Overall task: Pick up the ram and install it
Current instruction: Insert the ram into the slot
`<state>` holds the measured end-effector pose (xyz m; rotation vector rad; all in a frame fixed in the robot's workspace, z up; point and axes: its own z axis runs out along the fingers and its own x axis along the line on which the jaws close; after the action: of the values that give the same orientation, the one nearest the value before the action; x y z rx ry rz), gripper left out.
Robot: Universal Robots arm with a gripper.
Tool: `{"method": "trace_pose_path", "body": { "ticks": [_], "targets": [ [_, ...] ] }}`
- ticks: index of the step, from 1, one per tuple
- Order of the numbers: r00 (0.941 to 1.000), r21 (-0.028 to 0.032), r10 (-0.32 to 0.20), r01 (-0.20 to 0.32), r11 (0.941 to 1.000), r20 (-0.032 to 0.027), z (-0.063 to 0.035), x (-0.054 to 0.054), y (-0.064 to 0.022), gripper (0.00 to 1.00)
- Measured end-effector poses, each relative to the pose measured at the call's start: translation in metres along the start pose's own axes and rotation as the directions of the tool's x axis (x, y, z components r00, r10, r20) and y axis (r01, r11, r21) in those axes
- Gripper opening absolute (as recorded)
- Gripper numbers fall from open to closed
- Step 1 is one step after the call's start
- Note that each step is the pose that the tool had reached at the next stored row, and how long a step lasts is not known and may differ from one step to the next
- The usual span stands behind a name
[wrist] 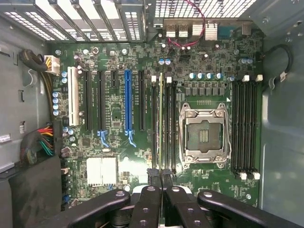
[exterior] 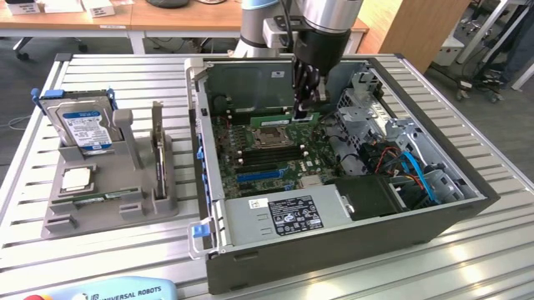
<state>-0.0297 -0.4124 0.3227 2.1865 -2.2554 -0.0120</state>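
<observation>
Ram stick (wrist: 160, 118): thin green board standing on edge among the memory slots (wrist: 170, 123) of the motherboard (wrist: 118, 61), inside the open computer case (exterior: 334, 250). Whether it is fully seated cannot be told.

Fingers (wrist: 153, 176): drawn narrow, nearly together, pinching one end of the stick between them. The gripper (wrist: 160, 175) points straight down into the case.

Position, exterior view: the stick is at 12 o'clock of the processor socket (exterior: 271, 139). The power supply (exterior: 288, 215) is at 6 o'clock of the socket, and the blue cables (exterior: 417, 175) are at 3 o'clock.

Outside the case, at 9 o'clock: a grey holder (exterior: 117, 215) carrying a hard drive (exterior: 84, 125) and a processor chip (exterior: 77, 179).

Handling, by judgement: light and stiff but brittle, and likely to crack if bent or pressed in aslant. Best held by the flat faces near the upper edge, clear of the contact edge.
</observation>
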Motion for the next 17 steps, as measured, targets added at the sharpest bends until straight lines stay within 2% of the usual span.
{"method": "trace_pose_path", "body": {
  "ticks": [17],
  "targets": [
    [1.0000, 0.0060, 0.006, -0.006, 1.0000, 0.0003, 0.0109, 0.000, -0.0001, 0.11]
  ]
}}
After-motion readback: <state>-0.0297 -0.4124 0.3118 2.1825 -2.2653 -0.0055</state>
